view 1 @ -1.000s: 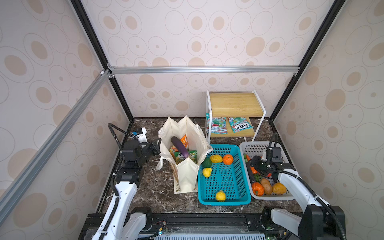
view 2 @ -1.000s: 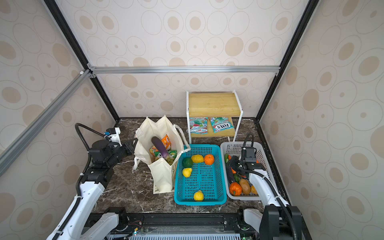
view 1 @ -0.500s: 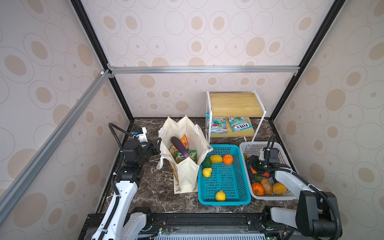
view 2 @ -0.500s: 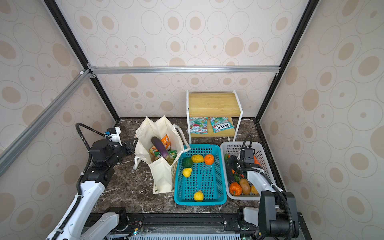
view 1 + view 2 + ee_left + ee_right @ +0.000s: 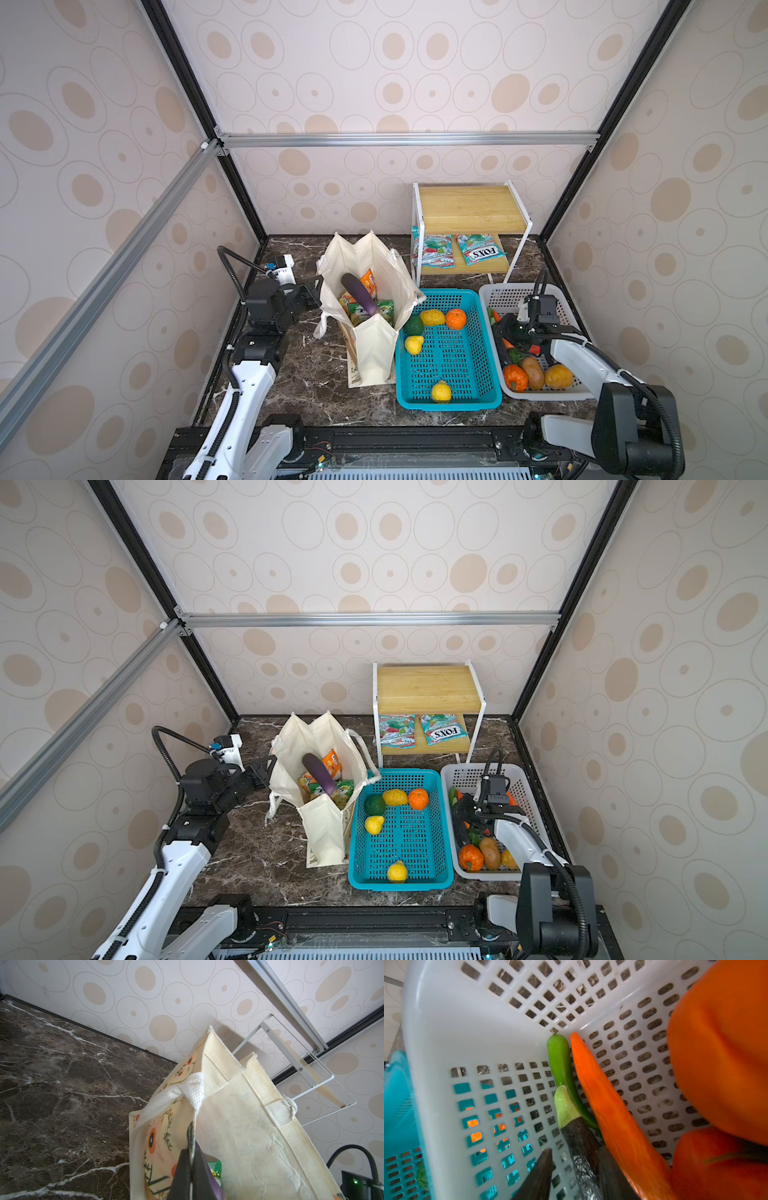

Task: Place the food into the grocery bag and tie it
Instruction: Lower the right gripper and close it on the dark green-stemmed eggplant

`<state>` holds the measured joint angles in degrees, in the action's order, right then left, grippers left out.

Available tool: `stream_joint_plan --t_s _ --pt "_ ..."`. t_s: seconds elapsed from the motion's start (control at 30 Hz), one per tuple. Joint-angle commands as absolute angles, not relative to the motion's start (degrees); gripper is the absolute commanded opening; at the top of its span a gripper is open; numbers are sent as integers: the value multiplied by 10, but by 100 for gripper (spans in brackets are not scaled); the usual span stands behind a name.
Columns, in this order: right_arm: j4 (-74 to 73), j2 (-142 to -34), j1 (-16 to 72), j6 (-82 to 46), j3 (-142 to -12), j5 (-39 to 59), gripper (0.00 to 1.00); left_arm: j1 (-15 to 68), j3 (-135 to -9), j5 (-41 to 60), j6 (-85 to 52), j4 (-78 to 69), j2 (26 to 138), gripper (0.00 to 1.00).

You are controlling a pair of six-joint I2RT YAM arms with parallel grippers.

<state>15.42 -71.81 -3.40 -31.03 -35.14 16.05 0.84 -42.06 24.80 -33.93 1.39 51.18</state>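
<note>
Counter (image 5: 299,374): dark marble.

Grocery bag (image 5: 374,353) stands open, left of centre. It touches the teal basket (image 5: 449,405) on its right. The white basket (image 5: 498,291) sits furthest right.

Left gripper (image 5: 192,1147): fingers (image 5: 182,1167) pinched together on the bag's left rim.

Right gripper (image 5: 575,1149) is down inside the white basket. Its fingers (image 5: 539,1174) are part-spread astride the basket eggplant (image 5: 579,1140), with a gap showing on one side; not clamped.

In the bag, the bag eggplant (image 5: 359,291) leans over the orange packet (image 5: 368,279) and green packet (image 5: 365,311).

Three yellow fruits (image 5: 432,317) lie in the teal basket.
</note>
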Motion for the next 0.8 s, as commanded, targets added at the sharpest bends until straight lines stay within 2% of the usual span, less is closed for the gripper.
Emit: stream_joint_plan --t_s 0.0,0.3,0.53,0.6,0.77 --pt "159 -732 -36 -314 -360 179 40 7 -418 257 -347 6 514 0" --pt "111 -780 -41 -322 -349 182 40 7 -414 258 -344 3 522 0" --pt "103 -755 -42 -330 -341 195 43 8 -416 254 -337 8 522 0" --pt "121 -743 -42 -318 -345 179 32 7 -415 254 -337 6 523 0" --pt "220 -719 -41 -291 -375 97 30 7 -410 258 -342 0 527 0"
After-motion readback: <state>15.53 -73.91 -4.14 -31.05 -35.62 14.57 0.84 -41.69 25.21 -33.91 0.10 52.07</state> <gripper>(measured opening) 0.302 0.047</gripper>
